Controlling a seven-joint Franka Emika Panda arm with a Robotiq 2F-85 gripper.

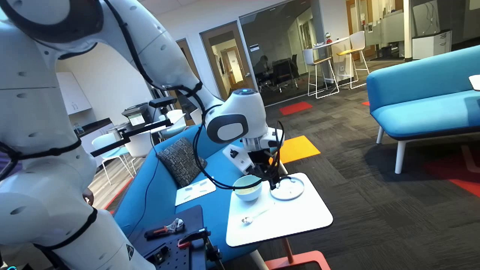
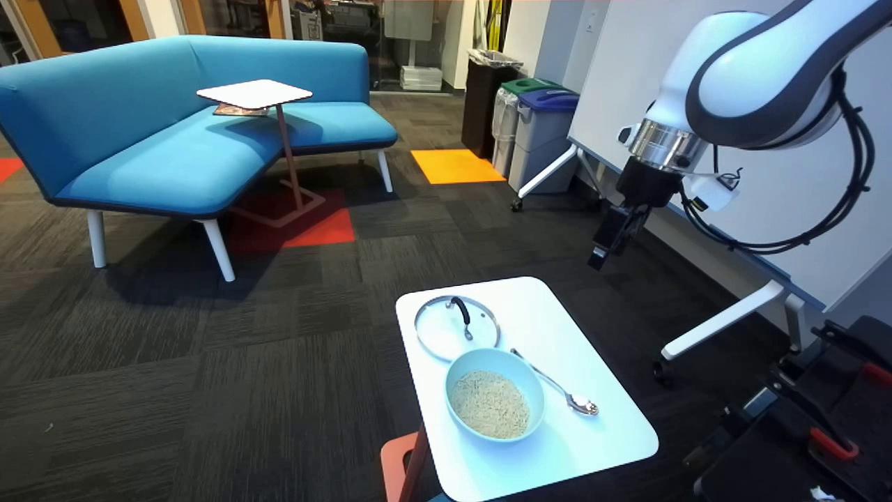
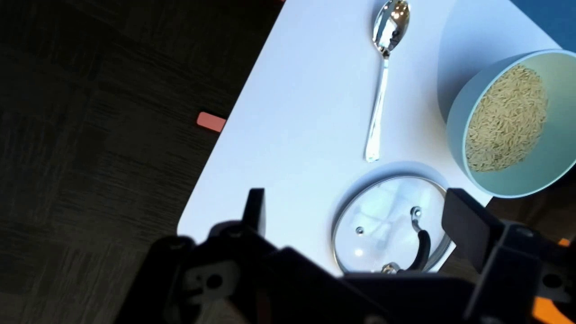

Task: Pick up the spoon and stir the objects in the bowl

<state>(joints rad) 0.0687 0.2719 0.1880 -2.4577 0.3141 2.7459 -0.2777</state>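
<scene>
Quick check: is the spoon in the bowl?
No, in the wrist view the spoon lies on the white tabletop, with a strip of it showing between spoon and bowl.

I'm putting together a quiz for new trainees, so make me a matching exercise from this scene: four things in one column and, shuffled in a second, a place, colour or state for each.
Things
1. spoon
2. bowl
3. lid
4. claw

Descriptions
A. see-through, with a black handle
B. open, gripping nothing
C. silvery all over, lying on the white table
D. pale blue-green, with rice inside

Right pairs
1-C
2-D
3-A
4-B
</scene>
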